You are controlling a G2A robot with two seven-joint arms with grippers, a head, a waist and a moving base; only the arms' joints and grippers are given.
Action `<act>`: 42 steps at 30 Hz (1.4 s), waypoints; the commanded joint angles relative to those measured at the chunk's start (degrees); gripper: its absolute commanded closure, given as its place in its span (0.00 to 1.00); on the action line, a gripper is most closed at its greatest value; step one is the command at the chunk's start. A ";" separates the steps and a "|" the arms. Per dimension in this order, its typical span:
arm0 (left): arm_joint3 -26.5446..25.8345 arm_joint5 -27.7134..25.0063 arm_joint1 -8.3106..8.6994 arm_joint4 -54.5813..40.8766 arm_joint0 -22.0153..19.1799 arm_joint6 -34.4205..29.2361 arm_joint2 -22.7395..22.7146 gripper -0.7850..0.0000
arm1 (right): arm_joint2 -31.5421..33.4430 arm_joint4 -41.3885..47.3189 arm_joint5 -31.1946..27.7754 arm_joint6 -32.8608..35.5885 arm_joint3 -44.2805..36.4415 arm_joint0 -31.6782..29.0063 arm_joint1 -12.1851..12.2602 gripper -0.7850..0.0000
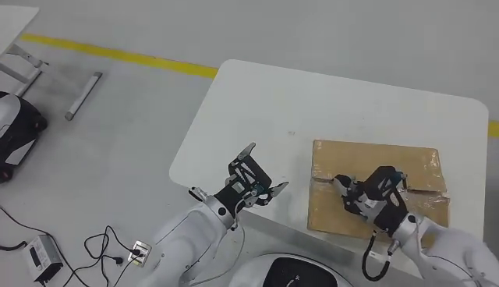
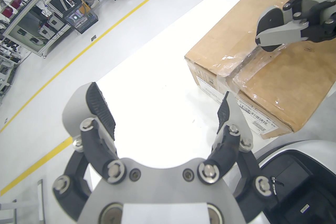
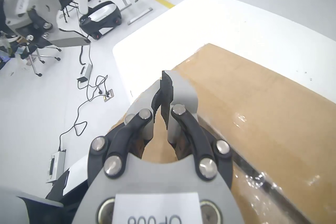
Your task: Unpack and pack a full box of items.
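In the top view, the cardboard box (image 1: 378, 170) lies flat in the lower right of the frame, on the near right part of the white table (image 1: 312, 108). Its flaps are down. Clear tape (image 2: 249, 62) runs along the middle seam and wraps over the end wall, where a printed label (image 2: 252, 114) is stuck.

The right gripper (image 1: 339, 181) sits over the box top at the seam, near the box's left end in the top view. Its two fingers are pressed together, with the tips down at the tape. We cannot tell whether a bit of tape is pinched between them. The left gripper (image 1: 263, 170) hangs in the lower middle of the top view, at the table's near edge and well apart from the box. It is spread wide and has nothing in it.

We judge the box to be stiff along its edges but springy across the flaps. Since the task calls it full, it is likely too heavy for one gripper to lift. The tape looks glossy and wrinkled, so we expect it to be slick and to stretch before it tears. The best hold seems to be the loose, crumpled tape at the seam's end, or the flap edge beside it. The free gripper could brace the box's side wall so the box does not slide on the smooth table.
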 commanded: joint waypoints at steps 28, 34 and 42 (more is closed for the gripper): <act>0.00 0.00 0.00 0.00 0.00 0.00 0.00 0.00 | 13.65 -1.80 3.07 -2.26 -0.55 -8.88 1.50 1.00; 0.00 0.00 0.00 0.00 0.00 0.00 0.00 0.00 | 17.86 -0.55 3.28 -2.87 0.14 -10.42 1.85 1.00; 0.00 0.00 0.00 0.00 0.00 0.00 0.00 0.00 | 23.19 -0.02 3.37 -3.56 0.57 -13.30 2.29 1.00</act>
